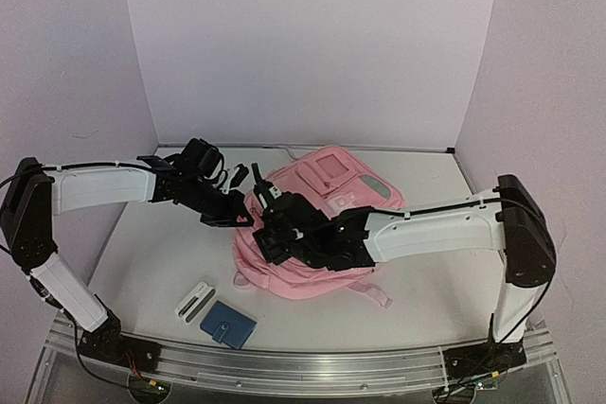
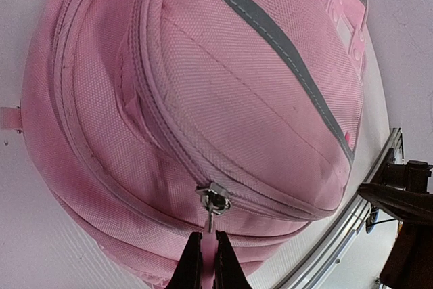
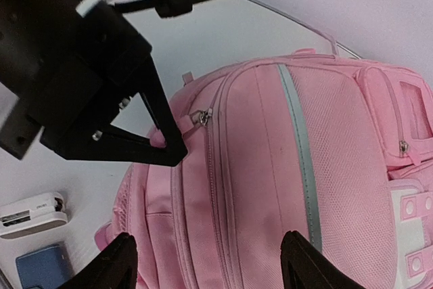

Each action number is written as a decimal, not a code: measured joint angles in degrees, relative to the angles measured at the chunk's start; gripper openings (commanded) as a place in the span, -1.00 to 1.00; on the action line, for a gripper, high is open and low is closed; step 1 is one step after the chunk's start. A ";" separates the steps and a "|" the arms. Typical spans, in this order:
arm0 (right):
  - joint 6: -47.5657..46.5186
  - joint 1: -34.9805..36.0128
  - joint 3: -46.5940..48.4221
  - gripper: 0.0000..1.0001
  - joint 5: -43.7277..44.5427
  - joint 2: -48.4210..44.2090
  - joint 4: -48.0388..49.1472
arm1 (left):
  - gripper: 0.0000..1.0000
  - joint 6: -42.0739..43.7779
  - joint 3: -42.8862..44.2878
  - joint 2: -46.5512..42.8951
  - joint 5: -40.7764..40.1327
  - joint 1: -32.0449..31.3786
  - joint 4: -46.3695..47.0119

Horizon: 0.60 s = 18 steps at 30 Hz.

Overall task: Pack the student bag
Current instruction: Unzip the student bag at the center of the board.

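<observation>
Your bag [image 1: 346,182] shows pink throughout, its weave finely textured, with one grey stripe [image 3: 301,160] down the front and pale, near-white trim [image 3: 409,214] on a pocket. The zip tab [image 3: 157,139] is pink, its slider [image 2: 214,201] silver. The left gripper [image 2: 208,265] is black; both arms [image 1: 95,186] are white with black joints. Near left on your white table [image 1: 151,262] lie a blue wallet [image 1: 228,324] and a white case [image 1: 195,301] crossed by a black band. The walls [image 1: 312,44] read pale lilac.
</observation>
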 measured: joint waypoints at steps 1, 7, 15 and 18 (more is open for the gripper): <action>-0.20 0.00 0.61 0.21 0.54 1.27 -0.67 | -1.00 0.00 0.00 0.00 0.02 0.00 0.00; -0.31 0.00 3.22 -0.63 6.07 5.61 -4.49 | -1.00 0.12 0.00 -0.26 -0.14 -0.01 -0.13; 1.00 0.02 3.09 -1.00 8.10 5.22 -4.89 | -1.00 0.62 0.17 -1.21 -2.19 0.28 -1.92; 1.02 0.00 0.93 -1.00 5.98 2.75 -4.24 | -1.00 1.37 0.38 -1.29 -1.56 2.47 -2.05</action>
